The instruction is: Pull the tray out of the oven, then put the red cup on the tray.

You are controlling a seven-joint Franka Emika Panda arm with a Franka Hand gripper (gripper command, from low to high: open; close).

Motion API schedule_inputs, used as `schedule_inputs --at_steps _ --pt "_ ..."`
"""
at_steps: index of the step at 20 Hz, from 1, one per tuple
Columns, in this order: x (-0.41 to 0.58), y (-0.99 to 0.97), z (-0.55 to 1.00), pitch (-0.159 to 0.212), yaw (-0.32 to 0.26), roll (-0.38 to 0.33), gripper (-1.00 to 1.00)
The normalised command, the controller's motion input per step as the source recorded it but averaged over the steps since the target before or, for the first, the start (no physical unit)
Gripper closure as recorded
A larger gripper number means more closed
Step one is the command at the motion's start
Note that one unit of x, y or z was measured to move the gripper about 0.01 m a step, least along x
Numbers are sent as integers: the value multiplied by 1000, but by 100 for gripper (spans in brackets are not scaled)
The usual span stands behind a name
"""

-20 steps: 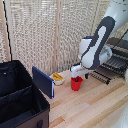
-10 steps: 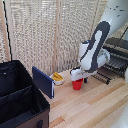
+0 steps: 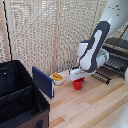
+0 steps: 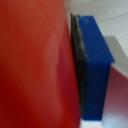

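The red cup stands on the wooden table, beside the white bowl. My gripper is down over its top. In the wrist view the red cup fills most of the picture, and the black pad of one blue finger lies flat against its side with no gap. The other finger is hidden behind the cup. The tray, a dark wire rack, sticks out of the front of the black oven at the exterior view's right.
A small white bowl with yellow contents sits just to the cup's left in the exterior view. A blue upright board leans against a large black open case. A slatted screen runs along the back.
The arm has come down onto the red cup. The cup has shifted slightly to the right.
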Motion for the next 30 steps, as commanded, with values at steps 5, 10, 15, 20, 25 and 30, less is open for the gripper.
schedule_inputs --at_steps 5,10,15,20,25,30 --pt "44 -21 342 12 -312 32 100" --pt "282 0 673 58 -258 2 100" --pt "325 1 768 42 -264 -16 100" --pt "276 14 841 28 -277 -61 100" --pt "296 19 834 26 -273 -83 100" --pt "458 -3 625 32 -244 -56 100"
